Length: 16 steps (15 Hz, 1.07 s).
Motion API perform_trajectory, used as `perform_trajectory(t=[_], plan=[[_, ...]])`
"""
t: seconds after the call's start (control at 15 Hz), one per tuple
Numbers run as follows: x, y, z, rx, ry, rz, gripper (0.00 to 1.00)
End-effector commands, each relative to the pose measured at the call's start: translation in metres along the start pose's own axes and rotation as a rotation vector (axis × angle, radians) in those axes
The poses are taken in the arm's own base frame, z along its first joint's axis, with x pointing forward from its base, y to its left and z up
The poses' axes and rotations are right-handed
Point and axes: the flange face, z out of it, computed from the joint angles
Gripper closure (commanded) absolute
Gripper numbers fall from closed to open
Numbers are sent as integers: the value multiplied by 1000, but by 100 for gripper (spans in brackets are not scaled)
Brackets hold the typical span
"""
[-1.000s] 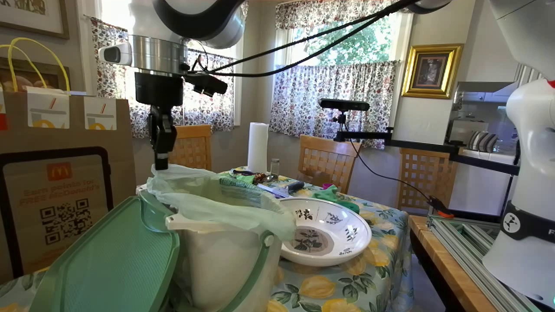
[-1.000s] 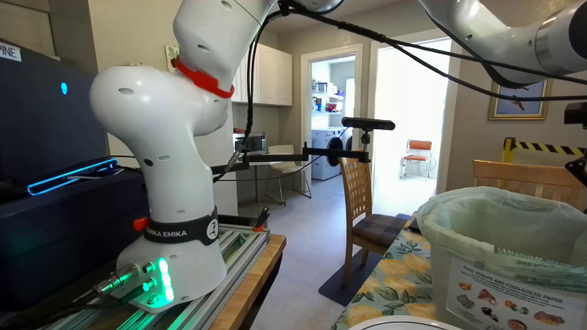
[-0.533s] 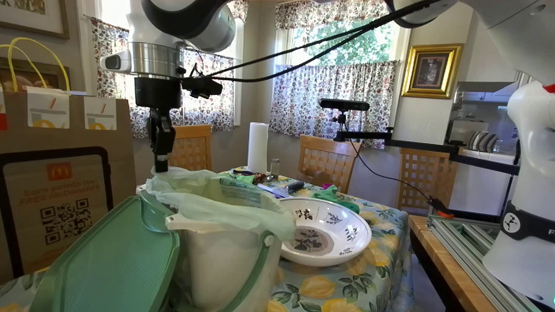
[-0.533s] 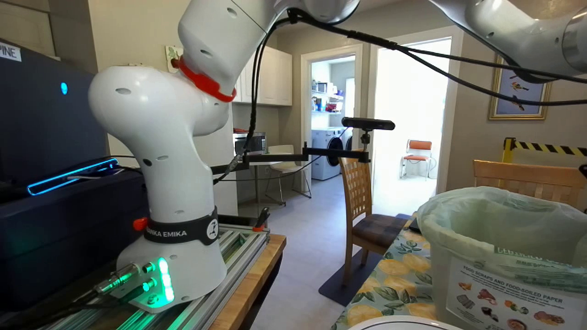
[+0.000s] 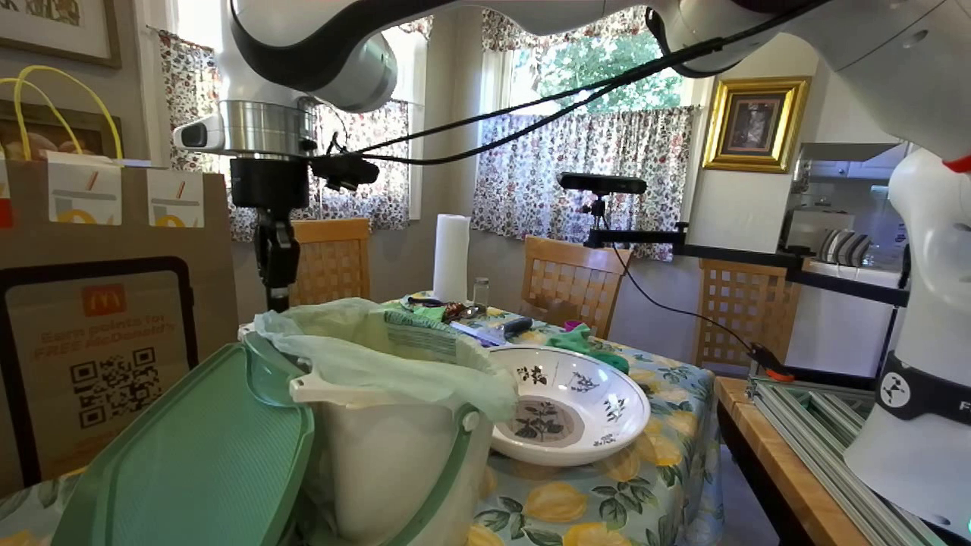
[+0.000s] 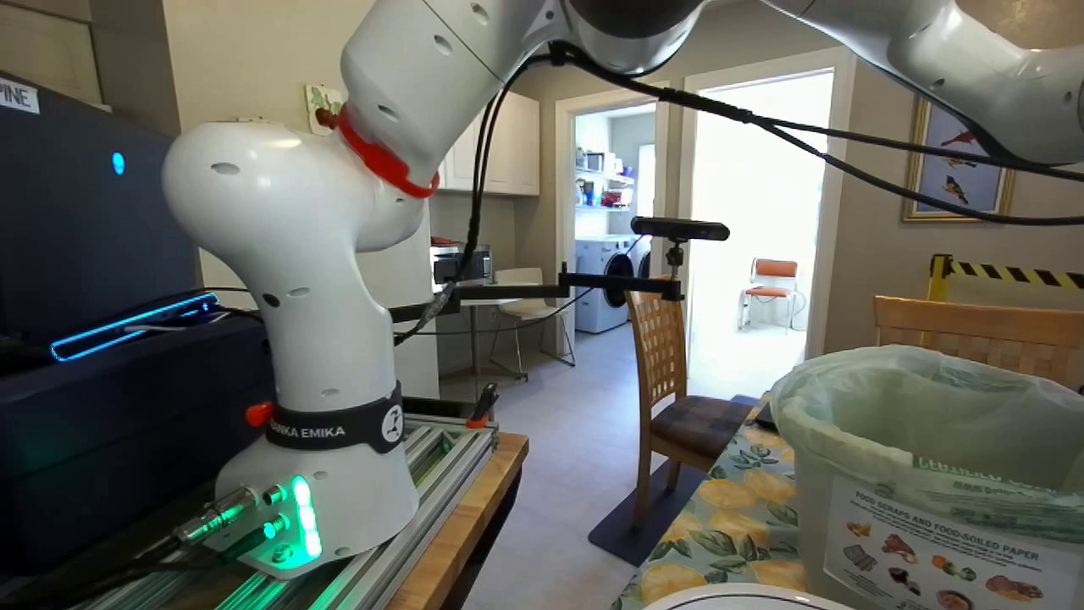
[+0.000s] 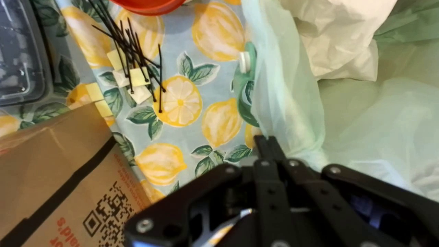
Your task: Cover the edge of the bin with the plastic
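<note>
The cream-white bin (image 5: 402,462) stands on the table; its side also shows in an exterior view (image 6: 809,525). The crinkled pale green plastic (image 5: 394,371) lines the bin and hangs over its rim in both exterior views (image 6: 931,381). In the wrist view, the plastic (image 7: 288,85) drapes over the rim beside the bin's green handle (image 7: 244,85). My gripper (image 5: 278,302) points down at the bin's far left rim, its tips partly behind the plastic. In the wrist view, my gripper (image 7: 265,140) is shut with the plastic's outer edge pinched between its fingertips.
A mint-green lid (image 5: 205,455) leans against the bin. A patterned bowl (image 5: 573,456) stands beside it. A tall paper bag (image 5: 152,250) stands close to my gripper, also in the wrist view (image 7: 75,147). A red bowl (image 7: 149,7) and a clear container (image 7: 20,55) lie beyond.
My gripper has moved down and slightly left in an exterior view. The plastic's raised corner at its tips has come down with it. The bin and lid have not moved.
</note>
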Motion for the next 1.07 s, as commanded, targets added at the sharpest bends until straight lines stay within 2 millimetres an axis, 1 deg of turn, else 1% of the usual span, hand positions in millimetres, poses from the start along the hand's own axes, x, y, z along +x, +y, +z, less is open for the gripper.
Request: perform_trajectory(t=[0.0,0.33,0.67,0.73,0.8,0.87,1.0], plan=[[4,16,2,39,45,-28,100],[1,26,10,91,72,-8,100],[-1,31,19,127,62,0,100],[-1,31,20,133,60,0,74],[-1,32,21,139,58,-3,72],[-1,32,22,146,56,-9,67],[-3,34,23,167,53,-12,52]])
